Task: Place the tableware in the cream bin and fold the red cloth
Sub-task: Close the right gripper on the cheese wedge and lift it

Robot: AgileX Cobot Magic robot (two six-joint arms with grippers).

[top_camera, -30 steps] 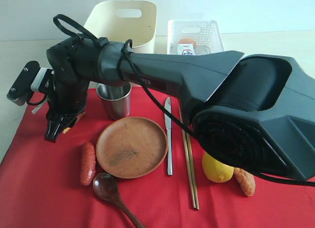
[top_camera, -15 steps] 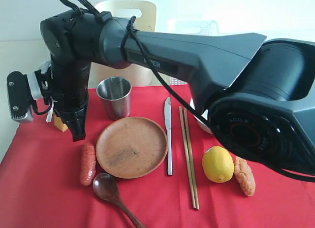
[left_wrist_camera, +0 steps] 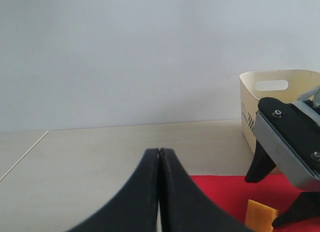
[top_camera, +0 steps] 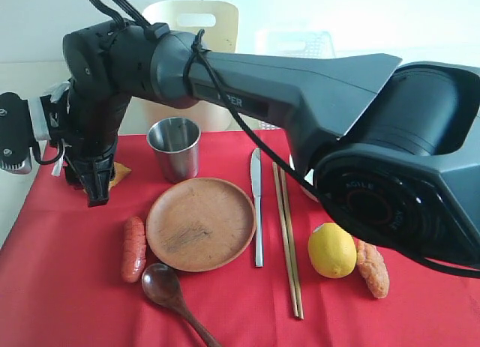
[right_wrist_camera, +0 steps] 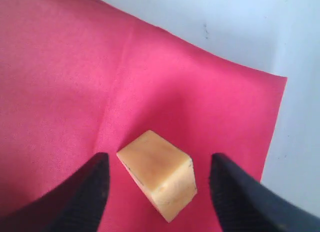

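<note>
Cup (top_camera: pixel 175 148), plate (top_camera: pixel 200 223) and knife (top_camera: pixel 257 204) lie unbinned on the unfolded red cloth (top_camera: pixel 60 287); right gripper (right_wrist_camera: pixel 157 189) gapes around cheese (right_wrist_camera: pixel 159 178), left gripper (left_wrist_camera: pixel 159 192) pinched together.

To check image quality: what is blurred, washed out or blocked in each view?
Exterior view: the right arm fills the foreground; the white basket behind is washed out. Right wrist view: the right hand has soft edges, the cheese block looks sharper. Left wrist view: even light, no glare.
</note>
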